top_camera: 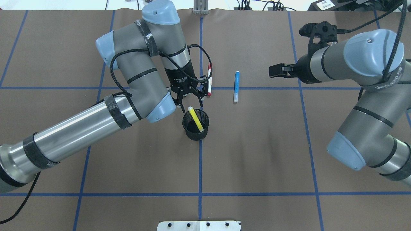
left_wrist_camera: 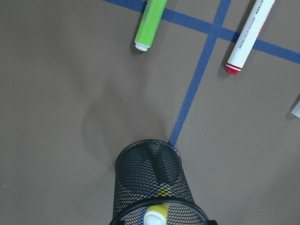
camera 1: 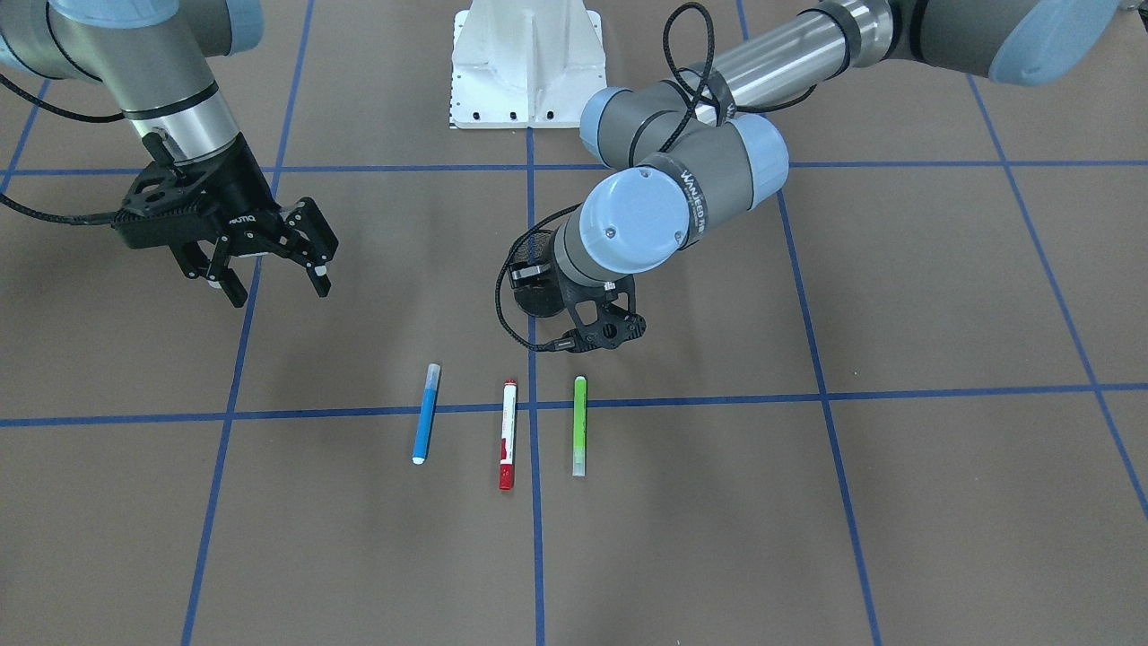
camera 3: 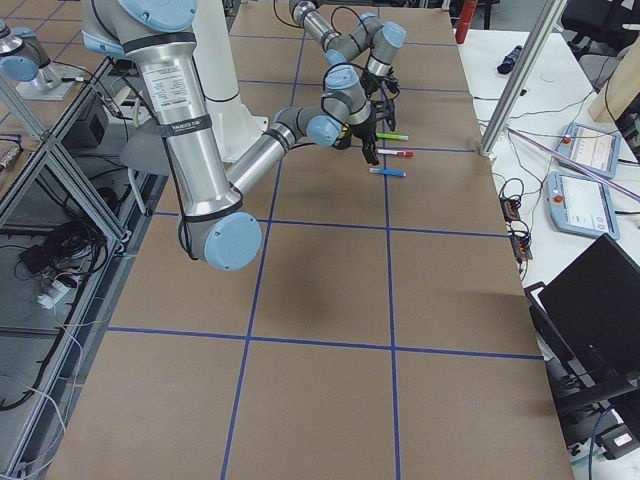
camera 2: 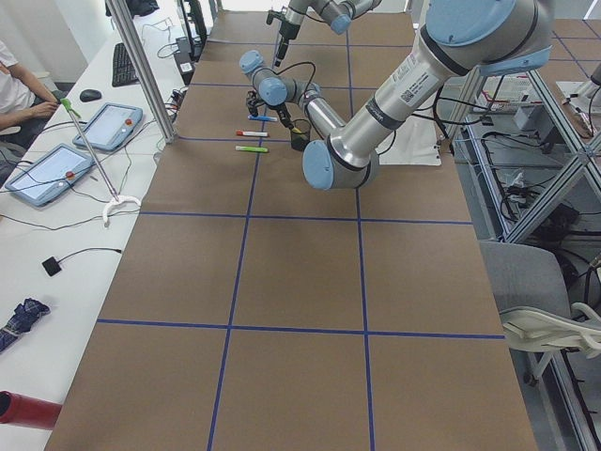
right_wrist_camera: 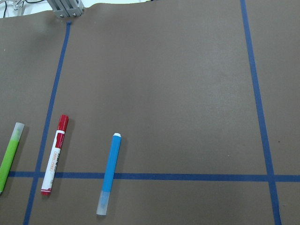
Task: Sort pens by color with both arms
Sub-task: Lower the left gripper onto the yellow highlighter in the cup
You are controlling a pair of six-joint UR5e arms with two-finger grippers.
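Left tool [top_camera: 192,107] – fingers spread, empty, over mesh cup [top_camera: 196,136] | right tool [camera 1: 278,285] spread, well apart from cup | green pen [camera 1: 579,426] near cup – likely light, stiff, slick; take mid-barrel

light: bright, even overhead | shadows: soft, faint | focus: sharp | glare: none
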